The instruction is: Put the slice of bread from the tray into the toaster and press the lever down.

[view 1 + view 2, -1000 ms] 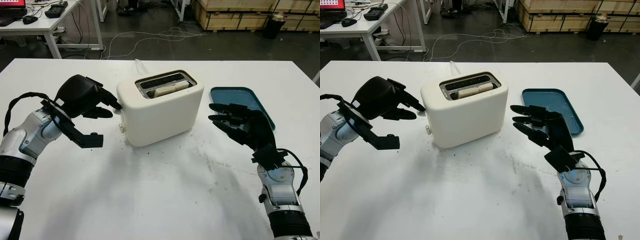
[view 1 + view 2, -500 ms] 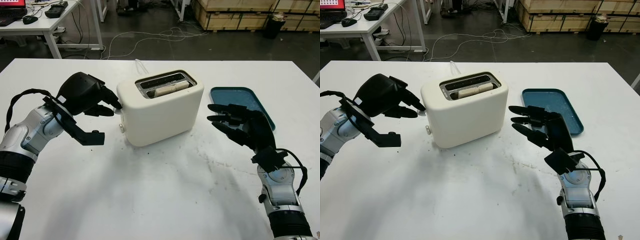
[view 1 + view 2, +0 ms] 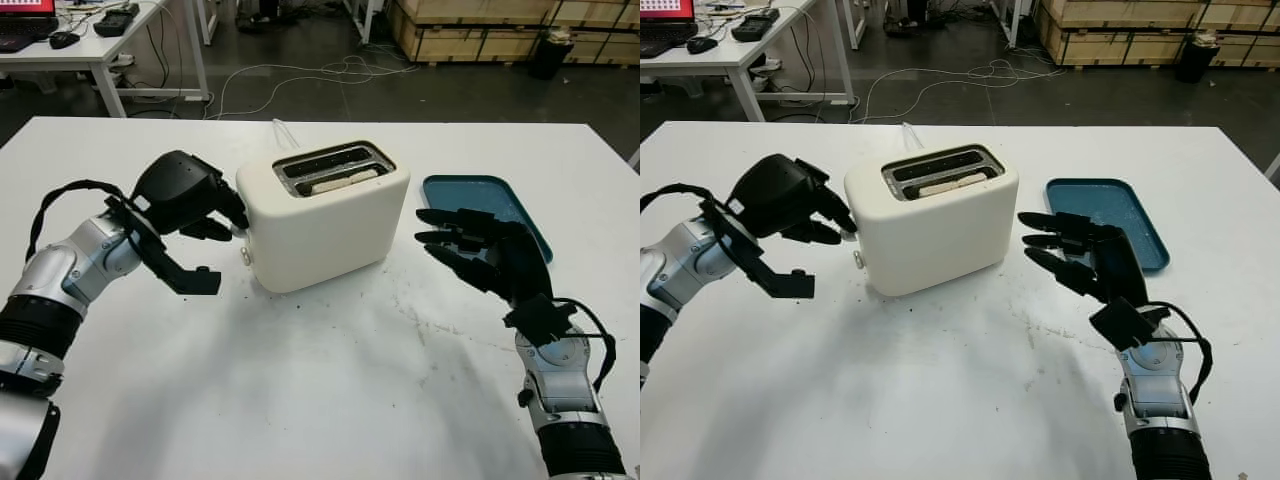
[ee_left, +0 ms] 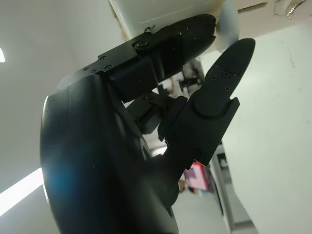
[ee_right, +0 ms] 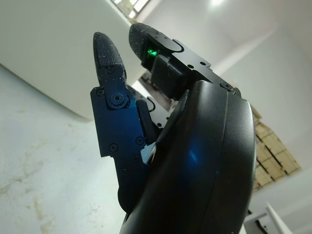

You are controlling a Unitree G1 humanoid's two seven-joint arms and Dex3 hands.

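A cream toaster (image 3: 325,225) stands mid-table with a slice of bread (image 3: 345,182) sunk in its near slot. My left hand (image 3: 232,222) is at the toaster's left end, curled around the white lever (image 4: 226,22), one finger over it and the thumb (image 4: 222,92) under it. My right hand (image 3: 442,240) is open and hangs just right of the toaster, in front of the blue tray (image 3: 480,195), which holds nothing.
The toaster's white cord (image 3: 280,130) runs off the table's far edge. A small dial (image 3: 245,257) sits low on the toaster's left end. Bare white tabletop (image 3: 330,380) lies in front. Beyond the table are a desk (image 3: 90,40) and wooden crates (image 3: 480,25).
My left hand has closed in on the toaster's left end and its fingertips have dropped a little with the lever. The bread sits slightly lower. The right hand has barely moved.
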